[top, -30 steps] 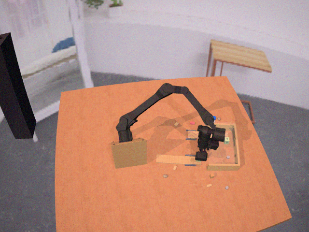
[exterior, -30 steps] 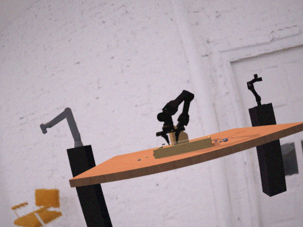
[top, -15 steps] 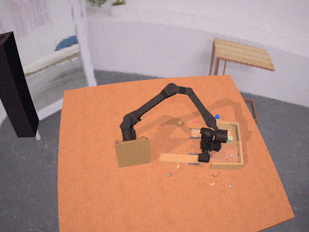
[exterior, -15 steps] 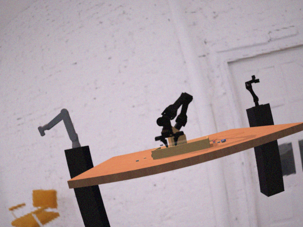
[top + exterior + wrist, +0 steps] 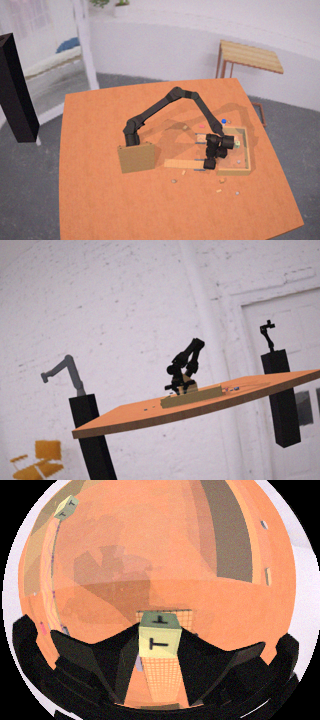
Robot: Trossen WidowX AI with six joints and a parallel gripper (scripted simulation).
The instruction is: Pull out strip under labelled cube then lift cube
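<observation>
A pale green cube marked T sits at the far end of the grid-patterned strip. My gripper points down low over that strip end, with one finger against each side of the cube; it is shut on the cube. In the top view the arm hides the cube and fingertips. The grid strip extends toward the arm's base. A second T-marked cube rests at the far end of the zigzag strip, away from the gripper.
A low wooden wall borders the far area. Dark rails flank the strips. A tan box stands by the arm's base. A blue-topped object, a pebble and several small bits lie around.
</observation>
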